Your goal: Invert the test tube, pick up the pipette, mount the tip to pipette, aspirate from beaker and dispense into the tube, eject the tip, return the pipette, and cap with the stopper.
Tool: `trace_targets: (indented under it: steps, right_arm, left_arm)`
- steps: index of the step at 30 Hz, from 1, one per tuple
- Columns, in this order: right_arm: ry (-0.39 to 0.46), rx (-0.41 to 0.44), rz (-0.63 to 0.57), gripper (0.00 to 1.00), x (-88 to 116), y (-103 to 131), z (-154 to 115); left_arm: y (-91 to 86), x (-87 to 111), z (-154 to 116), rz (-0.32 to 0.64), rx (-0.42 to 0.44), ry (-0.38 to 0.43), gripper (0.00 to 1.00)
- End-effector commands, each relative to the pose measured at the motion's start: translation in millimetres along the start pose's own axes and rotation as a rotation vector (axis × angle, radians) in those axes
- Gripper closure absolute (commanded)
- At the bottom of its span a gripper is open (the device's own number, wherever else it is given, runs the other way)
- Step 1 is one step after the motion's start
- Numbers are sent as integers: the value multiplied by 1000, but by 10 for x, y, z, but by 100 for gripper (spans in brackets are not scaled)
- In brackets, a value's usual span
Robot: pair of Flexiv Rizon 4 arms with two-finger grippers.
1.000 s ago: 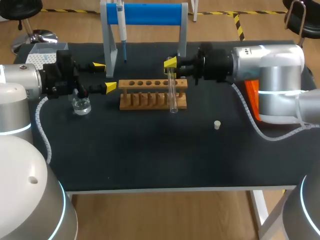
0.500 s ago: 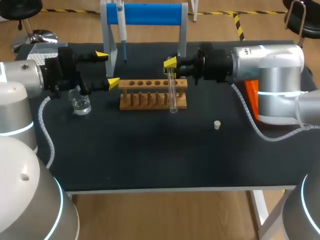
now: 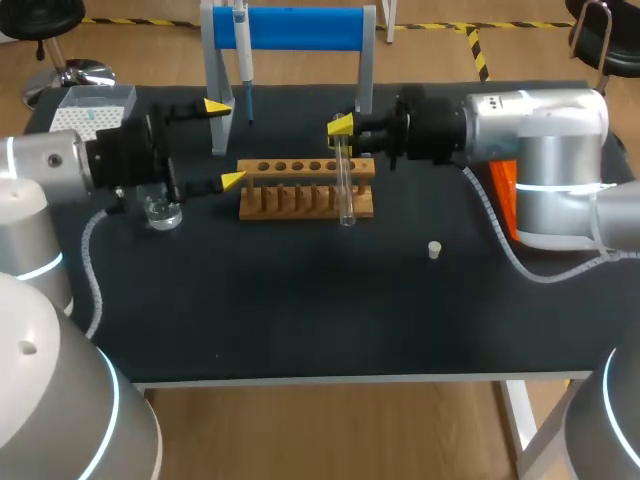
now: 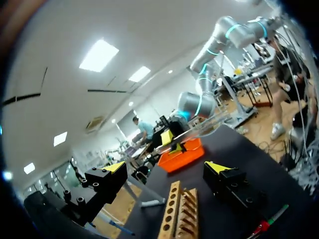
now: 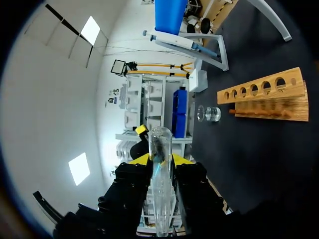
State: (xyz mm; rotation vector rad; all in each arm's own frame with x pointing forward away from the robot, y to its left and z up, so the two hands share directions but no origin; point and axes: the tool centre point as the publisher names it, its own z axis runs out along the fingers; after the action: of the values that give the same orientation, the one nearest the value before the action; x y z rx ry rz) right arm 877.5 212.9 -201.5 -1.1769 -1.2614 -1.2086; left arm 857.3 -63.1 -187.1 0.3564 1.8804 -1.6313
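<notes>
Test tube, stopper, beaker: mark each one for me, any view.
test tube (image 3: 345, 190), head view, mid-length of the glass body.
stopper (image 3: 434, 249), head view, its top face.
beaker (image 3: 163, 214), head view, its clear glass wall.

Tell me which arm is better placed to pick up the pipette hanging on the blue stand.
Left: the left gripper is open and near the hanging white-and-blue pipette, while the right gripper is shut on the clear glass test tube.
</notes>
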Motion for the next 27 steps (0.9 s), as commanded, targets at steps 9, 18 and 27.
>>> trace_targets:
  steps: [9,18,27]
  right_arm:
    - [-3,-2,0,100,9,-8,-2]
    - [-3,-2,0,100,9,-8,-2]
    - [-3,-2,0,100,9,-8,-2]
  left_arm:
    - [62,-37,-18,310,121,97,0]
    - [-150,77,156,645,120,49,0]
    - [-321,251,485,762,39,70,0]
